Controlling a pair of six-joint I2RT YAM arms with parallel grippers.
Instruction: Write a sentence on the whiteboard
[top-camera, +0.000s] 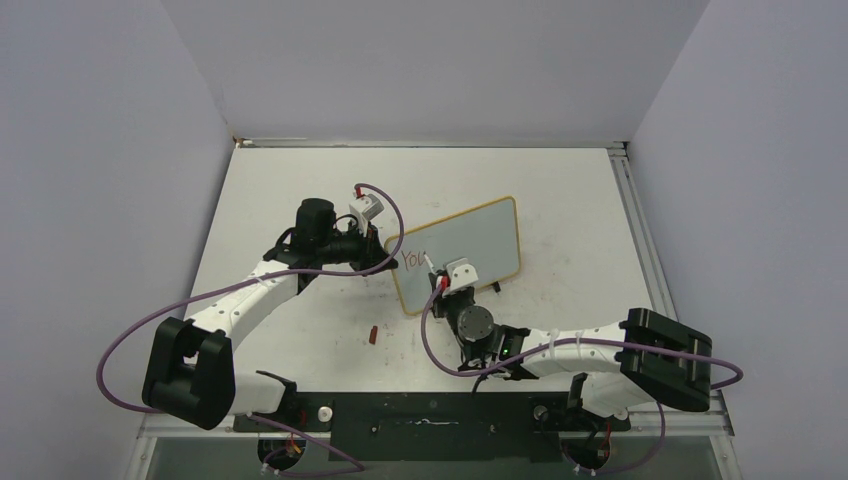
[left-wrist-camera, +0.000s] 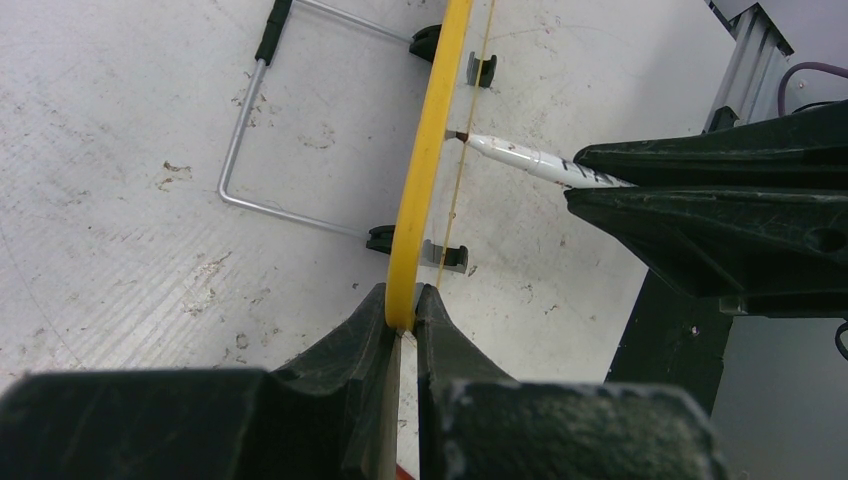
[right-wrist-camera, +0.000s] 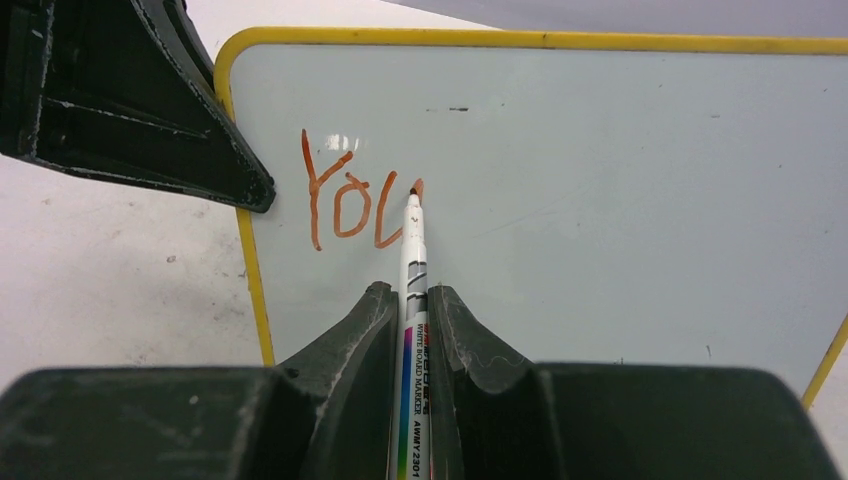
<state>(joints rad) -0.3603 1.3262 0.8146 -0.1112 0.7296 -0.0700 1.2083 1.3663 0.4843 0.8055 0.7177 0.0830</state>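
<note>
Board stands mid-table; left gripper pinches its left rim. Right gripper pinches pen labelled "WHITE BOARD MARKER", tip touching red writing "You" near the left edge; bare face extends rightward.

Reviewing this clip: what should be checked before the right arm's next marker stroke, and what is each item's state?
1. Left gripper clamped on whiteboard rim: ok.
2. Right gripper holding marker: ok.
3. Marker tip on the board face: ok.
4. Sentence complete: not ok, only "Yo" plus a partial letter.
5. Blank face right of the lettering: ok.
6. Ink left in marker: cannot tell.
</note>
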